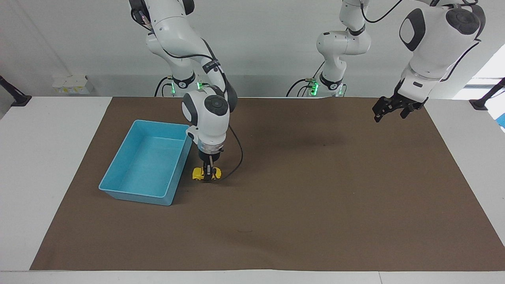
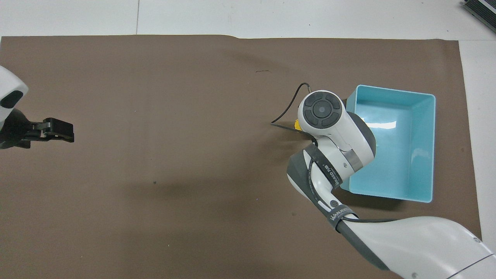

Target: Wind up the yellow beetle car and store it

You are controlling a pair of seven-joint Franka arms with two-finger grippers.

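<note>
Beside blue bin (image 1: 118, 187), right pincer (image 1: 208, 170) gripping yellow beetle car (image 1: 206, 174)

A bright yellow beetle car (image 1: 206, 174), a light blue bin (image 1: 118, 188), a plain brown mat (image 1: 300, 205), white tabletop (image 1: 43, 157).

one camera is sitting high across the table, facing the robots and taking in the whole brown mat (image 1: 300, 221); the other is looking steeply down from above the robots' end; both are sharing the mat and blue bin (image 1: 118, 188)
</note>
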